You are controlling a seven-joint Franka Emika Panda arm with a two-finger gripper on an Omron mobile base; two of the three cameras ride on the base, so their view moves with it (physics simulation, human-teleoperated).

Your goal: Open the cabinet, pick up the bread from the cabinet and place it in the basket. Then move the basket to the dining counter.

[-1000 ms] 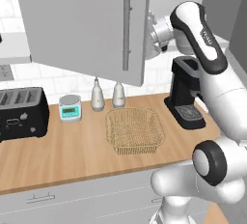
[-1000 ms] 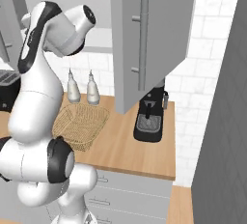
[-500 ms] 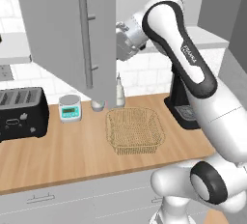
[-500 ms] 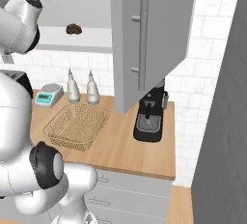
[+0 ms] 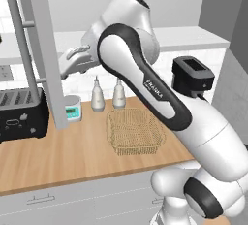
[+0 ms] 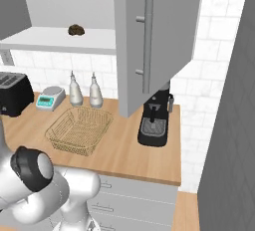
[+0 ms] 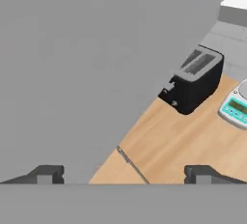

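The cabinet's left door (image 5: 42, 49) is swung wide open, its long bar handle (image 5: 22, 42) facing outward. My gripper (image 7: 123, 175) is open with nothing between its fingertips (image 7: 46, 174), close against the door's grey face (image 7: 72, 49). In the left base view my hand (image 5: 70, 63) is just right of that door's edge. The bread (image 6: 75, 30), a small dark-brown lump, lies on the cabinet shelf (image 6: 45, 40). The tan mesh basket (image 5: 135, 131) (image 6: 79, 130) sits empty on the wooden worktop below. The dining counter is out of view.
A black toaster (image 5: 19, 115) (image 7: 195, 78), a teal scale (image 5: 72, 107) and two bottles (image 5: 98, 98) stand at the back of the worktop. A black coffee machine (image 6: 154, 120) stands under the right cabinet door (image 6: 154, 41), which juts forward. A grey wall (image 6: 229, 125) closes the right side.
My arm has swung left and the left door has opened wider with it. In the right base view the upper arm has left the picture and the bread on the shelf is uncovered.
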